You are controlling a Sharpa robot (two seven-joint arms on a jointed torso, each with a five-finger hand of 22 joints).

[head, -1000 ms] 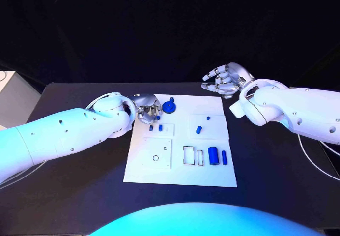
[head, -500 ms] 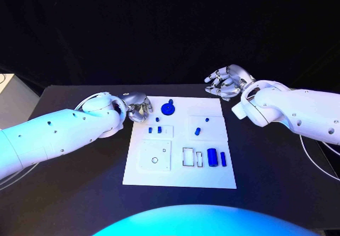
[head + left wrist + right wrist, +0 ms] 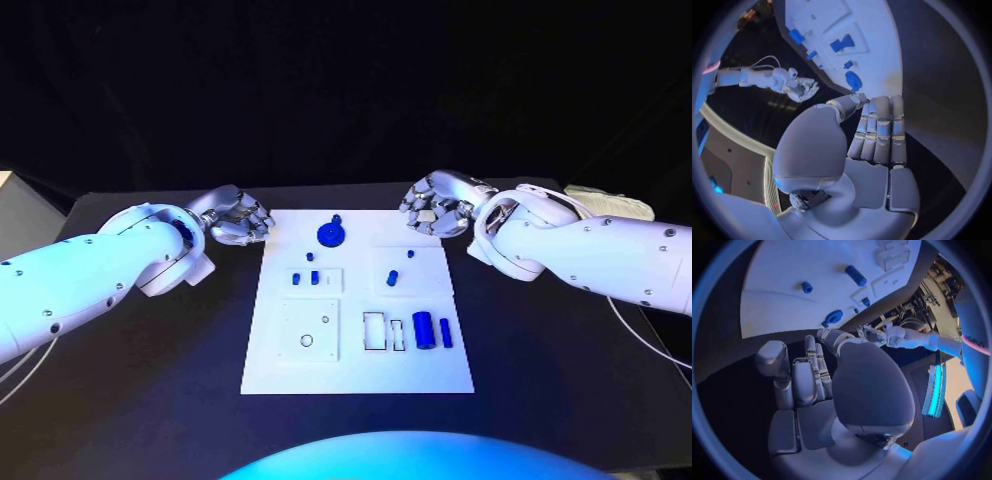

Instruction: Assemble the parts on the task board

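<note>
Task board [image 3: 361, 350] is lying flat on black worktop [image 3: 562, 350], between both hands. Blue parts [image 3: 423, 329] are being kept on board; round blue part [image 3: 330, 234] near far edge. Left hand [image 3: 238, 221] is being held just off board's far left corner, fingers extended together, nothing grasped. Right hand [image 3: 434, 205] is being held above far right corner, fingers curled, nothing grasped.

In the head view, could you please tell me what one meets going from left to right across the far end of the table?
Silver left hand → round dark-blue part on the white task board → silver right hand.
</note>
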